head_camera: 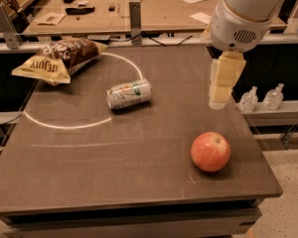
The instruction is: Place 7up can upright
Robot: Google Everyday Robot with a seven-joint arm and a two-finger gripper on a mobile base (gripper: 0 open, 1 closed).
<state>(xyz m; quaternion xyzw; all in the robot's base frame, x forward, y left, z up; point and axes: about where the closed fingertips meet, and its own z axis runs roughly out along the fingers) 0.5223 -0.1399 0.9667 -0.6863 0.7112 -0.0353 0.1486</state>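
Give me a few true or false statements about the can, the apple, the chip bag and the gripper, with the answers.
1. The can lies on its side on the table. True.
2. The gripper is holding the can. False: it hangs above the table's right edge, well apart from the can.
3. The apple sits to the left of the can. False: it sits to the can's right, nearer the front edge.
4. The chip bag lies at the back left of the table. True.
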